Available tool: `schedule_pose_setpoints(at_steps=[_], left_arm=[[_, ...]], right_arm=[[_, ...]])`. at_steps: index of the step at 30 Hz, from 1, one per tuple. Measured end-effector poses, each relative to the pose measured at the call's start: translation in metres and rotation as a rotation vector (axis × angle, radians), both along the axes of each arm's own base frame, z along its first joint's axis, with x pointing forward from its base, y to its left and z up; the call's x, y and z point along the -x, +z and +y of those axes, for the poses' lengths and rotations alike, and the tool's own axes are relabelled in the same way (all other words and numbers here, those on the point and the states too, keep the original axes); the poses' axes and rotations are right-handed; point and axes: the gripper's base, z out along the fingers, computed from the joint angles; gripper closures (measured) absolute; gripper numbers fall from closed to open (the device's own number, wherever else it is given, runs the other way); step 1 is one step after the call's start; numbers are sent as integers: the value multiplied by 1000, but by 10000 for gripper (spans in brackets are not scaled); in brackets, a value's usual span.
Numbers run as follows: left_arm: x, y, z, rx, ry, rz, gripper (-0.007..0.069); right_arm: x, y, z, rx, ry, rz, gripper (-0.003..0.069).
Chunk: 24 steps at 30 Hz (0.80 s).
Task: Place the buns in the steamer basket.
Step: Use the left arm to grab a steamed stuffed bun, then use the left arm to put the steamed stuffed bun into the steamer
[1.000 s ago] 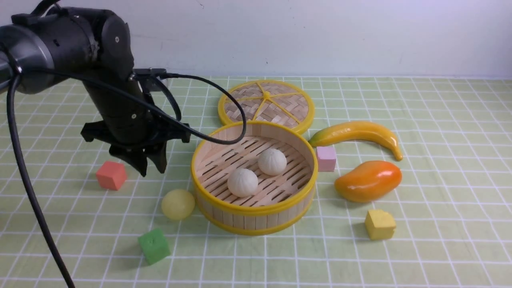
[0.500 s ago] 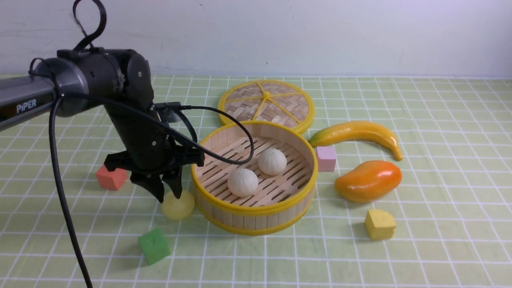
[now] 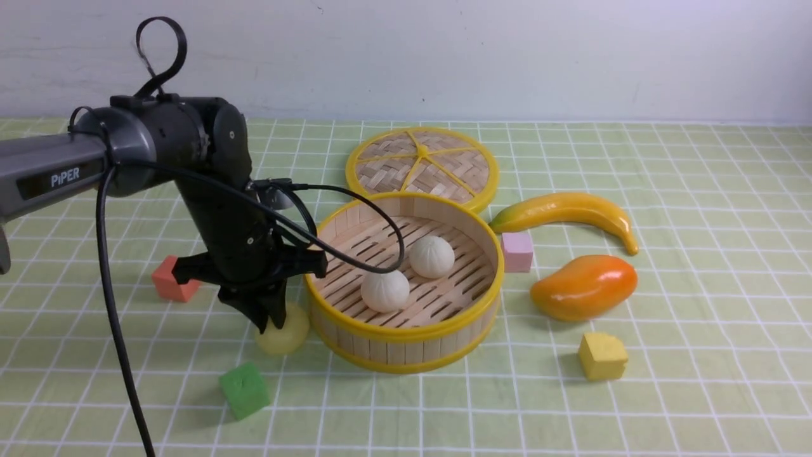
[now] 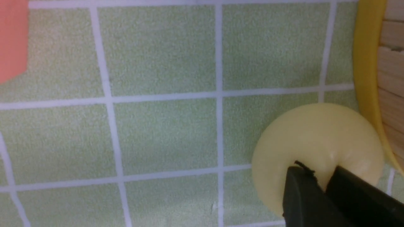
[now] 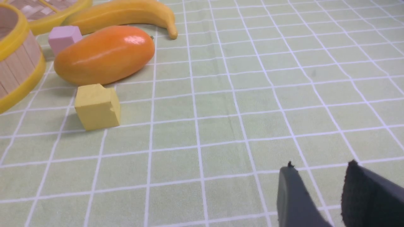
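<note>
A yellow-rimmed bamboo steamer basket (image 3: 406, 331) stands mid-table with two white buns (image 3: 385, 289) (image 3: 432, 256) inside. A pale yellow bun (image 3: 290, 335) lies on the cloth against the basket's left side. My left gripper (image 3: 269, 324) is down on this bun, its fingers pinched into the top. In the left wrist view the yellow bun (image 4: 315, 135) is dented between the nearly closed fingers of the left gripper (image 4: 318, 171), beside the basket wall (image 4: 366, 63). My right gripper (image 5: 318, 167) is open and empty over bare cloth, out of the front view.
The woven basket lid (image 3: 422, 162) lies behind the basket. A banana (image 3: 564, 212), mango (image 3: 583, 287), pink cube (image 3: 517, 251) and yellow cube (image 3: 602, 357) are to the right. A red cube (image 3: 168, 282) and green cube (image 3: 244, 390) are to the left.
My left arm has moved right and down from near the red cube onto the yellow bun, and its fingers have closed on it. The white buns have not moved.
</note>
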Motion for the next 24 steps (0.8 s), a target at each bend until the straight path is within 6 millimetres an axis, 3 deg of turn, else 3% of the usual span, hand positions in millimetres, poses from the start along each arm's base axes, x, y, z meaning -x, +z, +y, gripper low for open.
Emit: schedule_pose_setpoints(at_steps=[3,9,24], left_arm=[[1,0,0,-1,-2,6,638],[2,5,0,-4,-8,28,638],[-3,69,-2,31,-15,-89,638]], right_arm=[[0,0,0,0,0,0,420],[0,0,0,0,0,0,420],[0,0,0,0,0,0,420]])
